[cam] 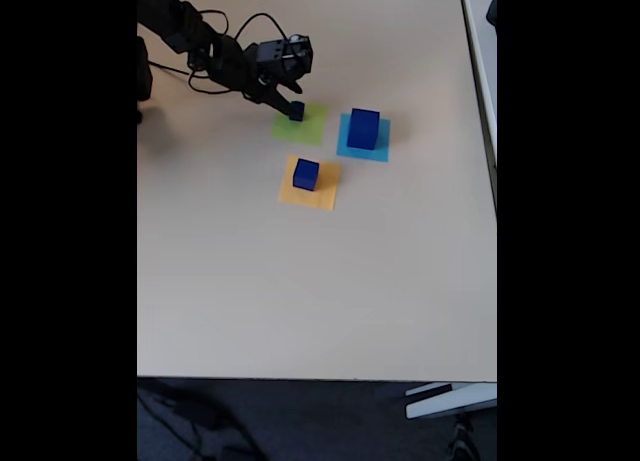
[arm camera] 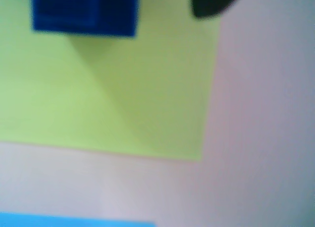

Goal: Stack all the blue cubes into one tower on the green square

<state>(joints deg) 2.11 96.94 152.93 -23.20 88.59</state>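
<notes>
In the fixed view the pincer (cam: pixel 293 105) reaches down from the black arm (cam: pixel 215 49) at the upper left, its tips at a small blue cube (cam: pixel 297 111) over the upper edge of the green square (cam: pixel 300 126). The tips are still open at this cube, though the picture is too small to be certain whether it is touched. In the wrist view the small blue cube (arm camera: pixel 84 11) fills the upper left, sitting over the green square (arm camera: pixel 123 89), with one dark fingertip (arm camera: pixel 211 3) showing at the top edge, just beside the sheet's right border.

Just right of the green sheet in the fixed view lies a cyan square (cam: pixel 364 141) carrying the largest blue cube (cam: pixel 363 128), upright at its middle. Below the green sheet, an orange-yellow square (cam: pixel 310 185) holds a medium blue cube (cam: pixel 306 174) near its upper part. All three sheets rest close together on the pale table (cam: pixel 300 291). A strip of the cyan square (arm camera: pixel 74 220) shows at the wrist view's bottom edge.
</notes>
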